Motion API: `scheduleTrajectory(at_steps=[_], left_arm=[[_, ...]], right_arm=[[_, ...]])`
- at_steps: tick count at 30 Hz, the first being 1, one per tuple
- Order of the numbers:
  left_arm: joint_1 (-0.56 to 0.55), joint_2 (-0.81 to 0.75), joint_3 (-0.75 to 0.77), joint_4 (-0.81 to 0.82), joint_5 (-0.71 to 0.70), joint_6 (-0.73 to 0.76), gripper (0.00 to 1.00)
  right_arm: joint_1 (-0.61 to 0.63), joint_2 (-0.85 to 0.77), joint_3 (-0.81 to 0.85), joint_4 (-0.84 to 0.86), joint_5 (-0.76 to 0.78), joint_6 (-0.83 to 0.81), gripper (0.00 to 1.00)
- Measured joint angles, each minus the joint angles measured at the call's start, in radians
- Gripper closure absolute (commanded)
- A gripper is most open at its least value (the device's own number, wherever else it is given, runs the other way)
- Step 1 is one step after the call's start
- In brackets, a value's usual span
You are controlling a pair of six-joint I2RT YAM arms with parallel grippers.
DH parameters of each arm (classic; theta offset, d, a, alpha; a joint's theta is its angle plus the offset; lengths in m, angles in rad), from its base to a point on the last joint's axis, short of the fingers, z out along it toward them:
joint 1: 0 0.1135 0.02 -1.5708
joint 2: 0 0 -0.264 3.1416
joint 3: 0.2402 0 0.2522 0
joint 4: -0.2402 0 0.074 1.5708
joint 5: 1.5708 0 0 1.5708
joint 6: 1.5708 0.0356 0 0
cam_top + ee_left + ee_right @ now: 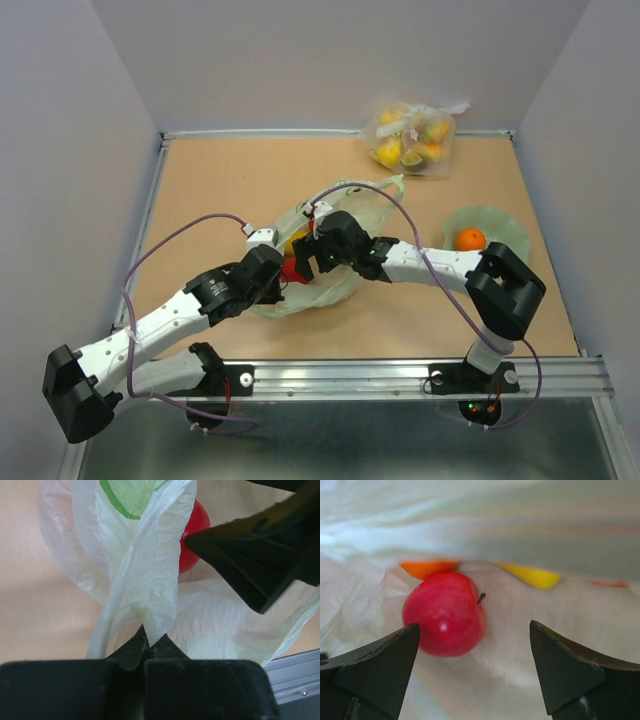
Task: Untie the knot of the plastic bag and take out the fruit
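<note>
— While the left hand (pixel 148 647) is pinched tight on a fold of the plastic bag (pixel 150 580), what is the right one doing?

— The right hand (pixel 474 630) is inside the bag's mouth with its fingers spread wide, holding nothing. One red apple (pixel 445 615) lies on the film just ahead of it, nearer one fingertip. Whether they touch, I cannot tell.

— How many fruits do you count?

— Four, not counting those in the clear bag. Beyond the apple, farther from the right hand, there are blurred slivers of one orange (pixel 427 568) and one yellow mango (pixel 532 576). A second orange (pixel 470 238) sits outside the bag on one pale green dish (pixel 505 225), off to the right hand's right, near that arm's elbow.

— And bags?

— Two. The green one is around both hands. One clear bag (pixel 410 138) of mixed fruit lies well beyond them, at the desk's far edge.

— What about the surroundings?

— A tan desk (pixel 220 190) with a metal rail (pixel 400 375) along its near edge, and plain pale walls (pixel 330 60) on three sides.
</note>
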Motion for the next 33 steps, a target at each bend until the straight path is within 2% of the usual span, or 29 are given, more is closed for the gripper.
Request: scheduleTrajectory(at_steps=[11, 14, 16, 20, 21, 27, 33], left_arm=[[0.000, -0.015, 0.000, -0.005, 0.011, -0.005, 1.00], [0.000, -0.015, 0.000, -0.005, 0.014, -0.005, 1.00], [0.000, -0.015, 0.000, -0.004, 0.014, -0.005, 1.00], [0.000, -0.015, 0.000, -0.004, 0.015, -0.005, 1.00], [0.000, -0.015, 0.000, -0.004, 0.014, -0.005, 1.00], [0.000, -0.013, 0.000, 0.010, 0.002, -0.005, 1.00], [0.006, 0.048, 0.000, 0.048, -0.013, 0.005, 1.00]], right_arm=[[0.022, 0.154, 0.000, 0.154, -0.080, 0.078, 0.05], [0.028, 0.193, 0.000, 0.159, -0.089, 0.089, 0.16], [0.028, 0.205, 0.000, 0.177, -0.092, 0.095, 0.30], [0.028, 0.195, -0.002, 0.185, -0.086, 0.096, 0.71], [0.028, 0.186, -0.008, 0.186, -0.082, 0.094, 0.86], [0.028, 0.035, -0.064, 0.174, -0.011, 0.072, 0.96], [0.028, -0.140, -0.089, 0.129, 0.046, 0.055, 0.97]])
